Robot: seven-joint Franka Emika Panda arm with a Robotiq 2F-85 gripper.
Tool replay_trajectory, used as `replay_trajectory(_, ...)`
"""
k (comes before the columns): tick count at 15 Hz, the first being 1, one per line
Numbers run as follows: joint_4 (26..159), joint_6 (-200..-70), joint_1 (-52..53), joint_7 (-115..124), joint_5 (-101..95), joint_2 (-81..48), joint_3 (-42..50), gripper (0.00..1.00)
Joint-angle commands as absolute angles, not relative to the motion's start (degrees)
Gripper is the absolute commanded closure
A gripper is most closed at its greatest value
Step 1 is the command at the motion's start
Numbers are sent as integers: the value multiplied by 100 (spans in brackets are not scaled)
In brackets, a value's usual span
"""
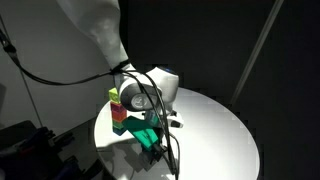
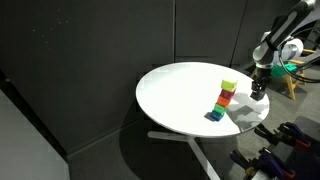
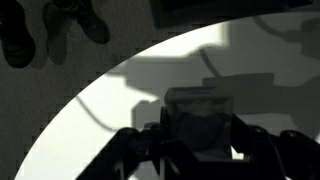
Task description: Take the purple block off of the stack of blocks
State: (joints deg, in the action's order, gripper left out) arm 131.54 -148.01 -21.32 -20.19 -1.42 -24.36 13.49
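Exterior view, centre: the stack of blocks (image 1: 118, 111) stands on the table (image 1: 220, 130). Exterior view, right: the gripper (image 2: 259, 94) hangs near it. Wrist view, lower middle: jaws clamped on the purple block (image 3: 200, 122); a sideways swing could topple the stack.

exterior: near, beside arm (image 1: 95, 30) | exterior: far, whole table (image 2: 180, 95) | wrist: down at table (image 3: 100, 110)

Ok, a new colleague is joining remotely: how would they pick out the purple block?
Find the white round table and the tower of bright cubes on it. Beside that tower is the tool; the purple block sits in its grip, pale grey-lavender where the stacked cubes are yellow-green, red and green.
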Motion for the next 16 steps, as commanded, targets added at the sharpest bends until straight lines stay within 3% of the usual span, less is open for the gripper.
replay_trajectory(1, 12985, -14751, -2286, -1955, -80, -2555, 1311, 71)
replay_trajectory(16, 12821, -15533, -2360, -1793, -170, -3112, 1307, 71)
